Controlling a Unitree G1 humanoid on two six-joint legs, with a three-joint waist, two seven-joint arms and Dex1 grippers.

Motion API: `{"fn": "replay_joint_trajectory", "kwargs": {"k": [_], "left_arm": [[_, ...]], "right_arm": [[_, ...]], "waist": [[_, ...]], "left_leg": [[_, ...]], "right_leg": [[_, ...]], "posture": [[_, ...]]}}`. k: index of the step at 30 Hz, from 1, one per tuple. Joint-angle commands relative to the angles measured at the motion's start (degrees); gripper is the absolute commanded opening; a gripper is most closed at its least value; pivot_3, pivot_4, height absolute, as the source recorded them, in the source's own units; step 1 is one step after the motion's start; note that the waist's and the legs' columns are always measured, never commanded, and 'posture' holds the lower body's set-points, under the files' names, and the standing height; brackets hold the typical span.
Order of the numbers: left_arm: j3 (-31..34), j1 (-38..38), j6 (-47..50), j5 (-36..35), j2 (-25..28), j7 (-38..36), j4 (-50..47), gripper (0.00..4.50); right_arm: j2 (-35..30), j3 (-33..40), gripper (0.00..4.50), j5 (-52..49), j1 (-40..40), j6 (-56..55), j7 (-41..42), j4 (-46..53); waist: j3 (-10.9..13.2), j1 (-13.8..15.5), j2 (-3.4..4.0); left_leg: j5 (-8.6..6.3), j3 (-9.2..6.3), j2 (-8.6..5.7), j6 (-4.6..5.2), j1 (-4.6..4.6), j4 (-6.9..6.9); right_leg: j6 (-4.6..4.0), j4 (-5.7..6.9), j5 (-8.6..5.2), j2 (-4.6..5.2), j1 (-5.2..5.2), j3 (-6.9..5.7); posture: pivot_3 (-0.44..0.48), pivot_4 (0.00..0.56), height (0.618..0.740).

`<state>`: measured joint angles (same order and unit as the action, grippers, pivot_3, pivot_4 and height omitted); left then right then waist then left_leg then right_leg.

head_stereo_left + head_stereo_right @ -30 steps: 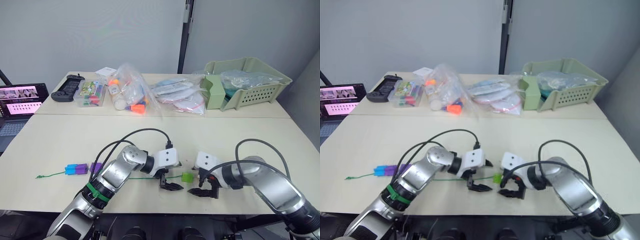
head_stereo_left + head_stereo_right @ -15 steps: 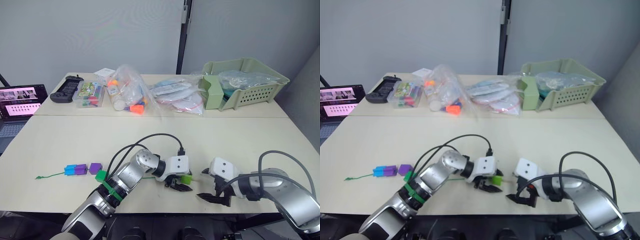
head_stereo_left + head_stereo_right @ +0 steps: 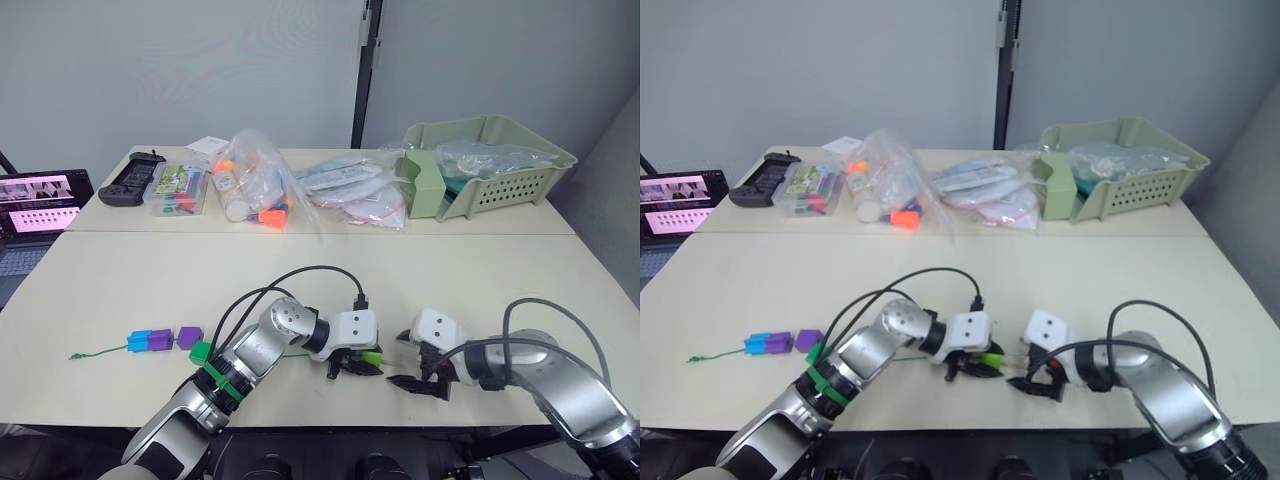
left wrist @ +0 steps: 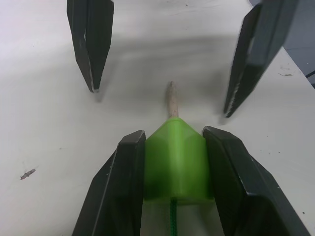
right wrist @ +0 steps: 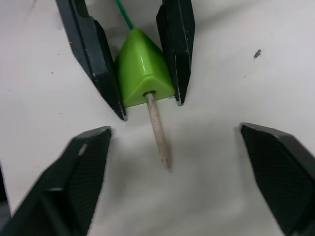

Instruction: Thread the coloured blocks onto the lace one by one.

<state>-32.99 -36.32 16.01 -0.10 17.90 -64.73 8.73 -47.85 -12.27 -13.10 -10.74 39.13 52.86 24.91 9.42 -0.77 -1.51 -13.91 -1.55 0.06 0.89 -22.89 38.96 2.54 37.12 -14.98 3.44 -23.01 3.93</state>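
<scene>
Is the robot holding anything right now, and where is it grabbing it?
The left end effector pinches the light green block by two opposite sides. The right end effector is open, holding nothing.

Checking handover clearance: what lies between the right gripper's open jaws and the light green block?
Only the lace's pale stiff tip, poking out of the light green block over bare table, in the right wrist view.

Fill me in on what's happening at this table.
The robot is threading blocks onto a green lace. Its left hand is shut on a light green block, and the lace's stiff pale tip pokes out through the block's hole. The right hand sits open around that tip, not touching it. A blue and two purple blocks lie further back along the lace.
</scene>
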Motion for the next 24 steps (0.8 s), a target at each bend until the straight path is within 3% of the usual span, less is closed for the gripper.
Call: {"fn": "replay_joint_trajectory", "kwargs": {"k": [1, 10, 18, 24], "left_arm": [[-0.79, 0.31, 0.81, 1.92, 1.11, -0.34, 1.37, 1.34], [-0.57, 0.84, 1.23, 1.95, 2.46, -1.07, 0.32, 1.34], [1.77, 2.78, 6.31, 2.46, 10.56, -1.57, -5.67, 1.34], [9.09, 8.21, 5.38, -0.41, 22.74, -3.87, -10.15, 1.34]], "right_arm": [[-0.63, -0.89, 3.0, 1.48, -0.67, -2.2, 0.59, -1.04], [-1.12, -1.15, 0.02, 2.41, -0.11, -4.49, 1.48, -1.98], [-1.55, -2.19, 0.0, 2.66, -2.92, -7.03, 3.47, -3.31], [-1.49, -2.99, 0.0, 3.17, -5.9, -7.1, 5.39, -2.89]], "waist": [[0.0, -0.04, 0.0], [0.0, -0.2, 0.0], [0.0, -0.52, 0.01], [-0.01, -1.77, 0.01]], "left_leg": [[0.0, 0.0, 0.0, 0.0, 0.0, 0.0], [0.0, 0.0, 0.02, 0.0, 0.09, 0.0], [0.0, 0.0, 0.08, 0.0, 0.13, -0.02], [0.0, 0.03, 0.24, 0.0, 0.16, -0.11]], "right_leg": [[0.0, 0.0, 0.0, 0.0, 0.0, 0.0], [0.0, 0.0, 0.0, -0.01, 0.09, 0.0], [-0.01, 0.02, 0.0, -0.05, 0.08, 0.01], [-0.04, 0.06, 0.02, -0.13, 0.0, 0.01]], "posture": [[0.0, 0.15, 0.74], [0.0, 0.15, 0.74], [0.0, 0.15, 0.74], [0.0, 0.15, 0.74]]}}
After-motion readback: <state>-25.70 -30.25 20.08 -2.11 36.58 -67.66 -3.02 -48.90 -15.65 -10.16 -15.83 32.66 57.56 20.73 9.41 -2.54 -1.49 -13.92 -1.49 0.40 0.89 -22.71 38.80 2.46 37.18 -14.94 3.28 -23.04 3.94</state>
